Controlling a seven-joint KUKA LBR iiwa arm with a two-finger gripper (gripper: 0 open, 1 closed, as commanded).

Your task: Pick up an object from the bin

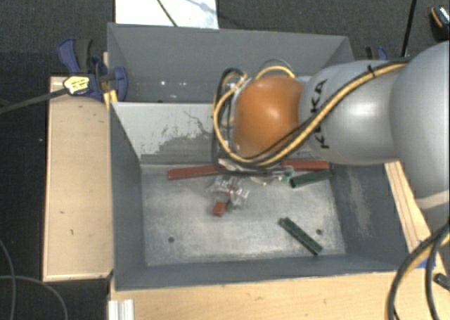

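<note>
Here we are above the grey metal bin (130,192), and the silver arm (365,114) comes in from the right of the frame, big and rounded, with yellow and black cables (337,97) looped along it. Its orange cover (266,111) sits at the centre of the picture, slightly above the middle, hiding part of the bin's back wall. Directly beneath that cover, low over the bin floor, is the end effector (230,190), a small cluster of pale metal just left of centre. How far it is open I cannot tell; the metal parts blur together from this angle, and nothing can be seen gripped in it. Right at its lower left edge lies a small red-brown block (219,208), touching or all but touching the metal, and resting on the floor as far as one can judge. Behind the end effector, a long red-brown stick (191,172) lies flat along the foot of the back wall, running left to right, its middle hidden by the arm. To the right, a short dark green piece (309,179) lies just below that stick's right end. Further down, at lower right of the floor, a dark green bar (300,235) lies on a diagonal, well apart from the end effector.
</note>
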